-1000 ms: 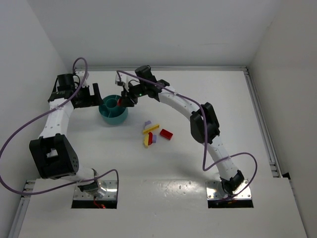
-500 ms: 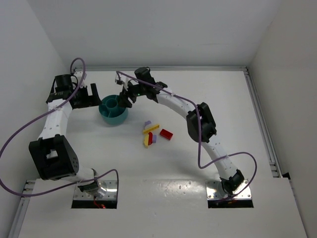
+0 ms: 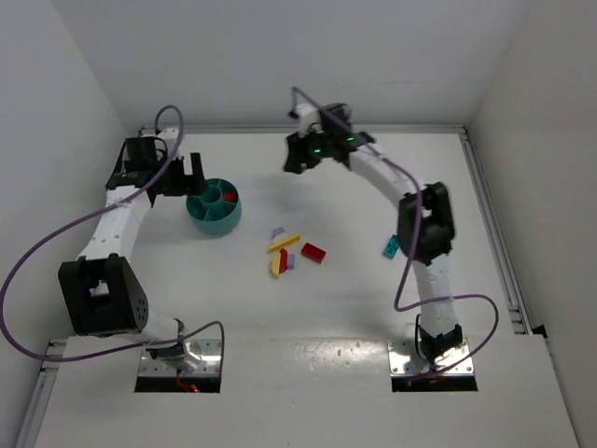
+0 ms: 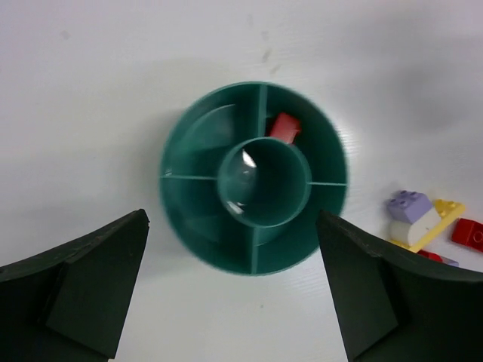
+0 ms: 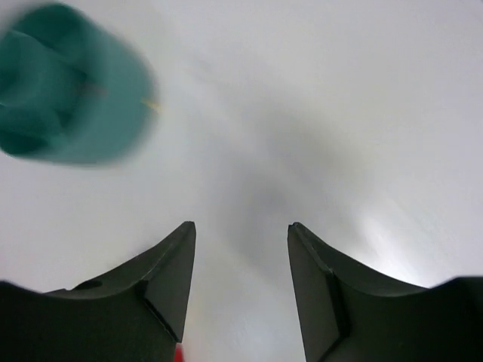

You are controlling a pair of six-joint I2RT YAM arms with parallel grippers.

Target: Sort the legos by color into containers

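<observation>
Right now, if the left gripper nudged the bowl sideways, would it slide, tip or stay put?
Probably slide: the bowl looks like thin plastic holding one red brick, so likely light, and the table looks smooth. Tipping seems unlikely, since it sits wide and low.

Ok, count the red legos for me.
3 red legos: one in a bowl compartment, one alone right of the pile, one inside it; more may hide underneath.

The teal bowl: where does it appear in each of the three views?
Top external: the teal bowl left of centre.
Left wrist: the bowl fills the centre.
Right wrist: blurred, upper left corner.
Shared landmark: the red lego inside it, seen clearly from top external and left wrist only.
</observation>
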